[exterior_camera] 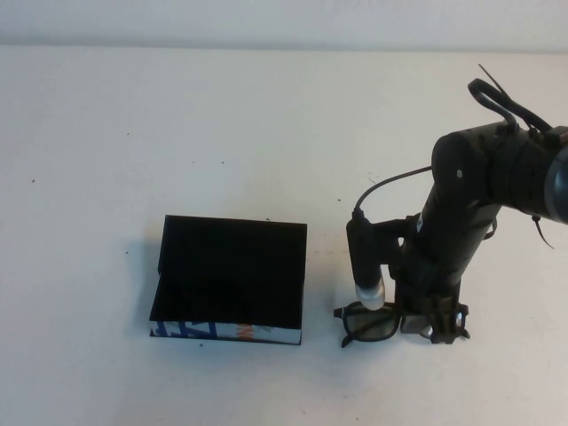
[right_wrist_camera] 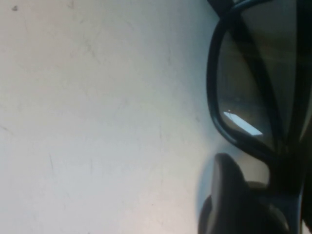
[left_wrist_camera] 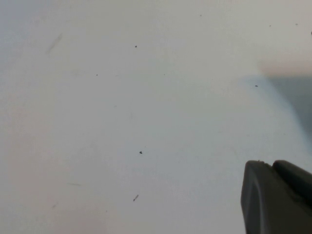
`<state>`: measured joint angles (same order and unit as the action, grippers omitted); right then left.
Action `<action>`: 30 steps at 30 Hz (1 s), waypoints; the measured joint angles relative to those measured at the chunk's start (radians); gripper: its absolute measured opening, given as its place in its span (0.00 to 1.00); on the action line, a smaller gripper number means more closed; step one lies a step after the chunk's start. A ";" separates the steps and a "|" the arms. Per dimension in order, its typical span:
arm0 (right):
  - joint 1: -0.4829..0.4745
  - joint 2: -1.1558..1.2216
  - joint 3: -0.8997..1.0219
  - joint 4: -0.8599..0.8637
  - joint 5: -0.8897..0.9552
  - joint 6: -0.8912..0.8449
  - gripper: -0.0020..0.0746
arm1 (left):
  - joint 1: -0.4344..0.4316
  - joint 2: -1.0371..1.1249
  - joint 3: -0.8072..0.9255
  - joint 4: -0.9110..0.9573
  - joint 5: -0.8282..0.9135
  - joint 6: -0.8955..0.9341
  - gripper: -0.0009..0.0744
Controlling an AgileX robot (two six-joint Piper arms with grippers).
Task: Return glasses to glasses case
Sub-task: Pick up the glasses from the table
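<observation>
Glasses [exterior_camera: 371,324] lie flat on the white tabletop [exterior_camera: 177,133], near edge, right of centre. Dark rectangular frame, clear lenses with a faint tint; one lens and its rim fill the right part of the right wrist view [right_wrist_camera: 243,92]. Glasses case [exterior_camera: 229,280] sits just to their left, apart from them, lid open, black lining showing, printed blue, white and orange front edge facing near.

Right gripper [exterior_camera: 432,321] is down at tabletop level over the right end of the frame, arm bent steeply above it. One dark finger [right_wrist_camera: 229,195] shows in the wrist view just beside the frame's lower rim. Fingers look part-way open around the frame end, not yet clamped; whether they touch the frame I cannot tell.

Left gripper [left_wrist_camera: 275,197]: only a dark corner of it shows in its own wrist view, over bare tabletop, out of the high view. Cannot tell its finger state.

Handling, by judgement: glasses look light, rigid at the front, thin and springy at the arms, hinges the weak point. Smooth plastic frame, likely slippery under hard fingers. Lenses scratch and smudge, so keep off them. Best hold seems the bridge or the thick frame corner by the hinge, squeezed gently across the rim. A grip at one end may let the far end droop or swing in the lift. Case opening is only a bit wider than the frame; alignment matters.
</observation>
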<state>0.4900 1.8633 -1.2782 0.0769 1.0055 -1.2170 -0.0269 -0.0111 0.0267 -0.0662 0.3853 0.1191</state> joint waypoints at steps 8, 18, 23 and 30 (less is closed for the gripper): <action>0.000 0.000 0.000 -0.014 0.000 0.000 0.26 | 0.000 0.000 0.000 0.000 0.000 0.000 0.01; 0.000 0.000 0.000 -0.015 0.004 0.000 0.15 | 0.000 0.000 0.000 0.000 0.000 0.000 0.01; 0.000 0.000 -0.007 -0.009 0.028 0.011 0.07 | 0.000 0.000 0.000 0.000 0.000 0.000 0.01; 0.010 -0.033 -0.008 -0.016 0.060 0.143 0.04 | 0.000 0.000 0.000 0.000 0.000 0.000 0.01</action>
<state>0.4999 1.8303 -1.2865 0.0609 1.0651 -1.0740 -0.0269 -0.0111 0.0267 -0.0662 0.3853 0.1191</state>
